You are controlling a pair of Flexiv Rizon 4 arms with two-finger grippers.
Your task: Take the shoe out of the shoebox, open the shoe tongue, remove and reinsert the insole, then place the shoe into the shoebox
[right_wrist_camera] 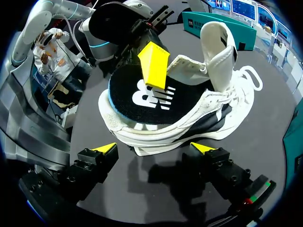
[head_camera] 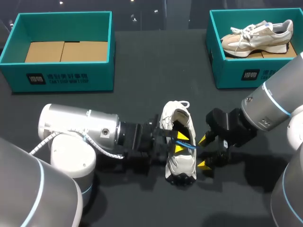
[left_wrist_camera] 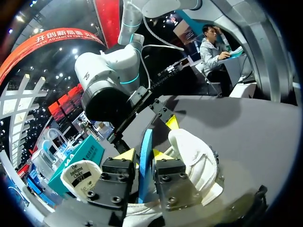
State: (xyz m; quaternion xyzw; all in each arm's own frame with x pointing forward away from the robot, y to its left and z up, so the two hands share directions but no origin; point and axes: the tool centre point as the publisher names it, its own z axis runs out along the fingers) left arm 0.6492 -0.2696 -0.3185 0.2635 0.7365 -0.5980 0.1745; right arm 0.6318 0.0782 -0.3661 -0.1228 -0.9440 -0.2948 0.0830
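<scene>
Standing the white shoe (head_camera: 180, 166) on the dark table (head_camera: 142, 56), about mid-table. Clamping the left fingers (left_wrist_camera: 126, 155) from two sides on the blue-edged insole (left_wrist_camera: 145, 161), reaching into the shoe's opening from its left side. Showing the insole's black top lying partly inside the shoe, its rounded end riding at the shoe's rim. Standing the tongue (right_wrist_camera: 215, 52) upright above the shoe. Holding the right fingers (right_wrist_camera: 105, 151) spread wide apart just beside the shoe's right side, touching nothing. Sitting well beyond the shoe: a left shoebox (head_camera: 61, 75) showing its cardboard floor, and a right shoebox (head_camera: 236, 71) carrying a second shoe (head_camera: 258, 38).
</scene>
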